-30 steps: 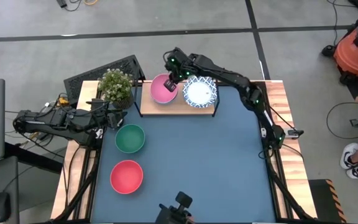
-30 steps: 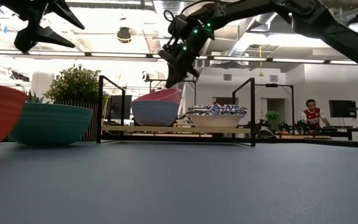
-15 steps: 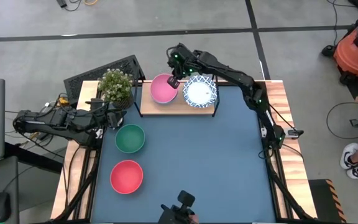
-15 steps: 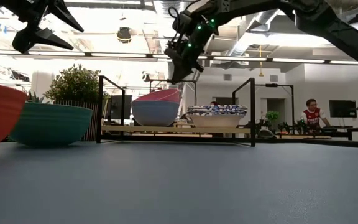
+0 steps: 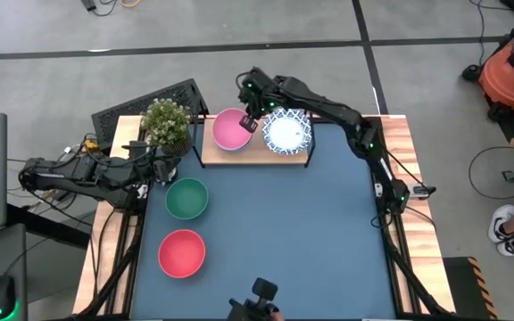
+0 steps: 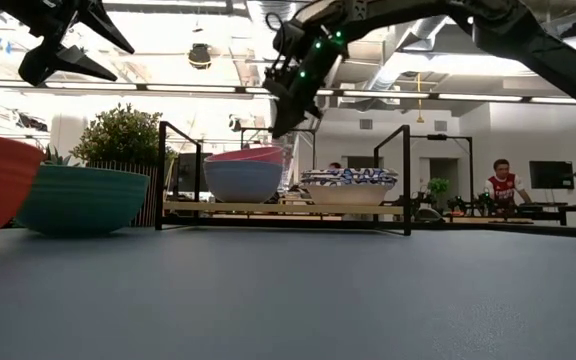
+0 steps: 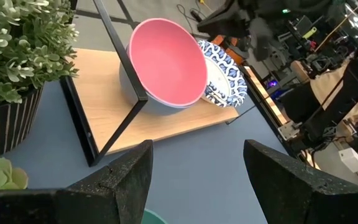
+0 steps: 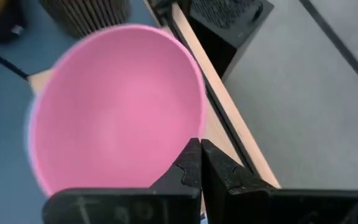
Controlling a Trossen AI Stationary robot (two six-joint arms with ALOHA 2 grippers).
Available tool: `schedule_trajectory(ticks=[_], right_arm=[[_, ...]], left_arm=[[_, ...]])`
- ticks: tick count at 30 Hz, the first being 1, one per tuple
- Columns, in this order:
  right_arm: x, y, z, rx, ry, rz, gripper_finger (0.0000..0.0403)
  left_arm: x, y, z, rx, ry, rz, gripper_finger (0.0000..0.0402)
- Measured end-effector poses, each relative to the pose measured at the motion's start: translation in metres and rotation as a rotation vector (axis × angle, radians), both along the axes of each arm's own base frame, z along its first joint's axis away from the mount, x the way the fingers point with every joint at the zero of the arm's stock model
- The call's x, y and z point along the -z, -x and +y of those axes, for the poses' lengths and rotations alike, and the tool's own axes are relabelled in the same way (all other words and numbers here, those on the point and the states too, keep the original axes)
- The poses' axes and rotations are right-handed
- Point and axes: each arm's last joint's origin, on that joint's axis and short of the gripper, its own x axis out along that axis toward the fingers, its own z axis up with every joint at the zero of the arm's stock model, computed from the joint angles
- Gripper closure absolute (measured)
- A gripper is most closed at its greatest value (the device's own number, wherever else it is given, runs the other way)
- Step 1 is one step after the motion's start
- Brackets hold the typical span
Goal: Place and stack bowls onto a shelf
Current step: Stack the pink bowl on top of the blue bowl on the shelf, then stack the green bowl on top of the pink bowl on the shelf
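A pink bowl (image 5: 230, 130) sits level inside a pale blue bowl (image 6: 243, 182) on the left part of the light-wood shelf (image 5: 257, 149). A stack of white bowls with blue patterned rims (image 5: 287, 132) stands beside it on the shelf's right part. My right gripper (image 5: 250, 119) is shut and hovers just above the pink bowl's right rim (image 6: 268, 151); the low view shows a gap between them. The green bowl (image 5: 186, 197) and red bowl (image 5: 182, 252) rest on the blue mat. My left gripper (image 5: 163, 168) waits open near the plant, above the green bowl's far side.
A potted plant (image 5: 166, 123) stands left of the shelf, close to my left gripper. The shelf's black wire frame (image 6: 161, 170) rises at both ends. A dark grid object (image 5: 145, 105) lies behind the plant. The mat (image 5: 310, 232) stretches right of the green and red bowls.
The pink bowl, which lay tilted in the blue bowl with its right side raised, has dropped level and shifted slightly toward the table's left. My right gripper stayed shut above its right rim, rising a little.
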Motion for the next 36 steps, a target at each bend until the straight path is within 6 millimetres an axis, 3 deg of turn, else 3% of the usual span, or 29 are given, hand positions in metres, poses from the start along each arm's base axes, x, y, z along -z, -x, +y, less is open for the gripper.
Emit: schedule_trajectory(ticks=[7, 14, 21, 24, 29, 36], right_arm=[[-0.002, 0.001, 0.004, -0.008, -0.005, 0.011, 0.0366], [0.021, 0.000, 0.001, -0.009, -0.028, 0.054, 0.0385], [0.029, -0.001, 0.002, -0.025, -0.053, 0.063, 0.0360], [0.022, 0.001, 0.004, -0.026, -0.050, 0.056, 0.0363], [-0.009, 0.004, 0.012, -0.041, -0.012, -0.015, 0.0373], [-0.045, 0.008, 0.035, -0.082, 0.029, -0.097, 0.0365]], left_arm=[[0.000, 0.000, 0.000, -0.017, -0.008, 0.000, 0.0166], [0.000, 0.000, 0.001, -0.021, -0.011, 0.000, 0.0166], [0.000, 0.000, 0.001, -0.021, -0.011, 0.000, 0.0166], [0.000, 0.000, 0.001, -0.023, -0.012, 0.000, 0.0166], [0.001, 0.000, 0.000, 0.008, 0.002, 0.011, 0.0166], [0.015, 0.001, -0.005, 0.168, 0.119, 0.170, 0.0166]])
